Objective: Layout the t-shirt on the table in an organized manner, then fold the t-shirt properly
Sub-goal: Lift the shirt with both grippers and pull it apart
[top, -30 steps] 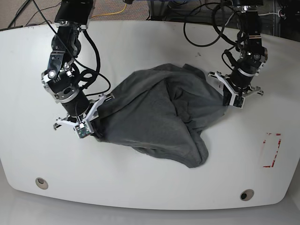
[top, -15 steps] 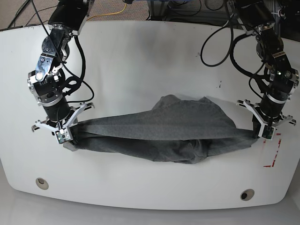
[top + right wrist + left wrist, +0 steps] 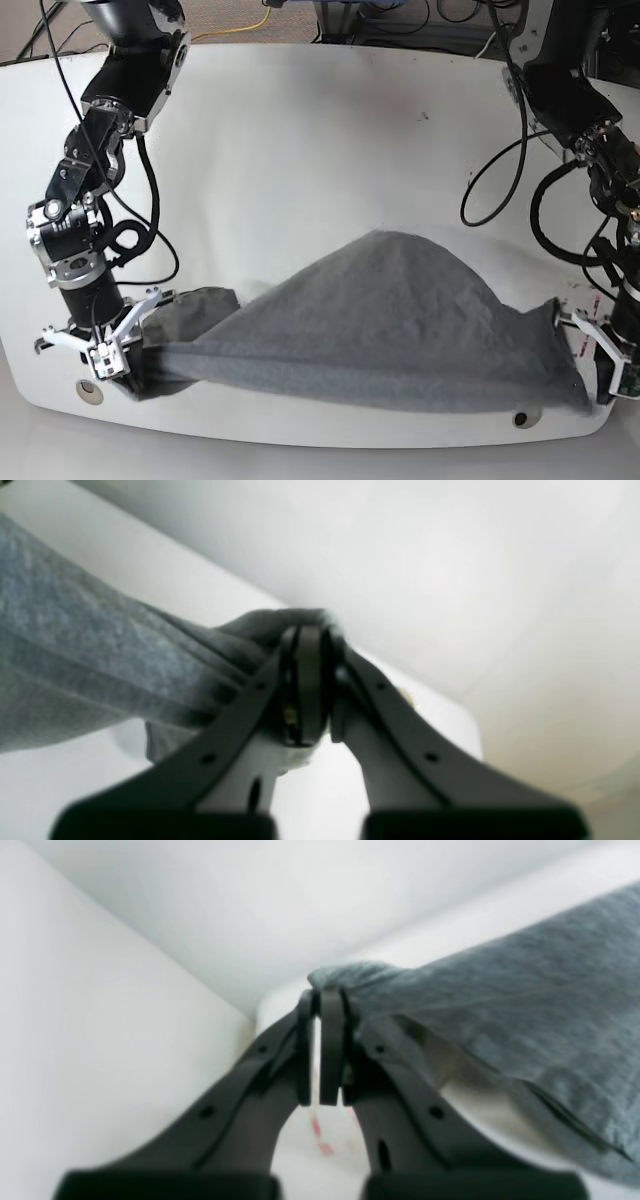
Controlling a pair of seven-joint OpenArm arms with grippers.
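Note:
The dark grey t-shirt hangs stretched in a wide band between my two grippers, low over the front edge of the white table. Its middle rises in a hump. At the base view's right, my left gripper is shut on one end of the cloth. The left wrist view shows its fingertips pinching a fold of the t-shirt. My right gripper, at the base view's left, is shut on the other end. In the right wrist view, bunched t-shirt sits between the closed right gripper.
A round grommet hole lies by the right gripper, and a second one shows at the shirt's front hem. A bit of red tape shows near the left arm. Cables run behind the table's back edge.
Both arms have drawn toward the table's front edge and further apart. The shirt came with them and has gone from a loose heap to a taut band.

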